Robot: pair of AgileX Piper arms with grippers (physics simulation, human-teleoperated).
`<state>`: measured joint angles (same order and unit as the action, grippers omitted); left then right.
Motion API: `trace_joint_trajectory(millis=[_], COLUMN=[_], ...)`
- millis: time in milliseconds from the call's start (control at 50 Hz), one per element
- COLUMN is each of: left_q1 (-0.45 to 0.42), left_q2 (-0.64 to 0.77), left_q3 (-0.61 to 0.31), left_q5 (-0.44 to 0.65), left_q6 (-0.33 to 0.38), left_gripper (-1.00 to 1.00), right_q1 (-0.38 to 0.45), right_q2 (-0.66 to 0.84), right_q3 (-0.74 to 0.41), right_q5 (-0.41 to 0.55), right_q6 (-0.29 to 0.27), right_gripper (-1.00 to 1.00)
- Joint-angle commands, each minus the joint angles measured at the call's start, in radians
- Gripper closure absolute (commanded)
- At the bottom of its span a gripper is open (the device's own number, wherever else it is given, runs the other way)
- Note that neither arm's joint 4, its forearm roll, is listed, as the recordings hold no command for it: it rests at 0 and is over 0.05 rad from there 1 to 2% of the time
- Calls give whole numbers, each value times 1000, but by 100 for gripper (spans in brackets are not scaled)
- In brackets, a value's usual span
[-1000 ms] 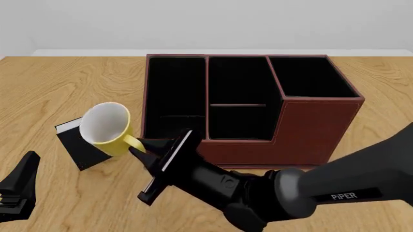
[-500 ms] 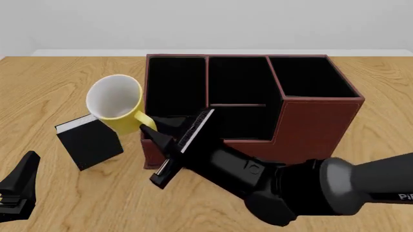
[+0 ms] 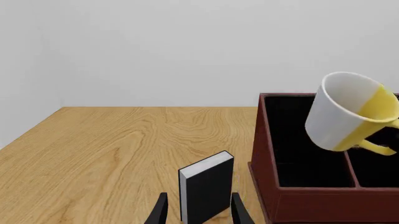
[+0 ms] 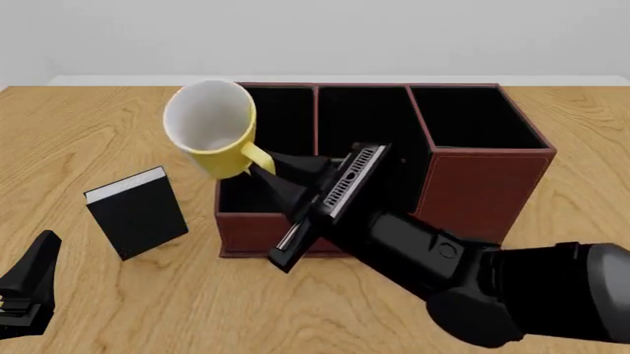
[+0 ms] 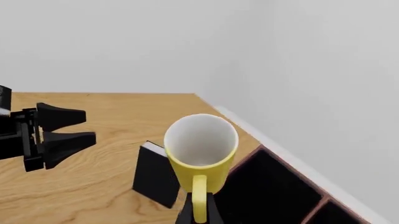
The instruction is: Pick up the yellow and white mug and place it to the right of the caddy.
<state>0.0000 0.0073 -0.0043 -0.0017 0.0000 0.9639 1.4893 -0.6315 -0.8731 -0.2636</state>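
Yellow and white mug (image 4: 209, 129) now higher, over caddy (image 4: 473, 184) left edge, tilted, handle clenched by right gripper (image 4: 264, 168); left gripper (image 4: 25, 295) empty.

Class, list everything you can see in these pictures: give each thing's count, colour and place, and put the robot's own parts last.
mug: one, white outside, yellow on the handle side, held in the air by its handle over the caddy's left end
caddy: one, reddish-brown, black-lined, mid-table
book: one, black, white-edged, standing left of the caddy
table: one, light wood
right gripper: one, black, shut on the mug's handle
left gripper: one, black, open, near left corner, empty
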Motion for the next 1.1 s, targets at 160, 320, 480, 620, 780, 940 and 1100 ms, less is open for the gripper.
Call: trace_joint_trajectory(millis=[160, 320, 480, 620, 780, 940, 1100], left_q1=[0, 0, 0, 0, 0, 0, 0], left_q2=[0, 0, 0, 0, 0, 0, 0], left_q3=[0, 0, 0, 0, 0, 0, 0], left_q5=[0, 0, 0, 0, 0, 0, 0], left_q6=[0, 0, 0, 0, 0, 0, 0], left_gripper=[-100, -100, -100, -100, -100, -100, -100], right_q1=[-37, -55, -69, -87, -128, -175, -214], right_q2=[-123, -177, -227, -277, -327, -406, -454], right_q3=[56, 68, 91, 108, 129, 158, 165], right_q5=[31, 63, 79, 101, 118, 151, 180], right_q6=[-2, 5, 1, -2, -3, -21, -25], right_gripper=[100, 100, 100, 100, 100, 100, 100])
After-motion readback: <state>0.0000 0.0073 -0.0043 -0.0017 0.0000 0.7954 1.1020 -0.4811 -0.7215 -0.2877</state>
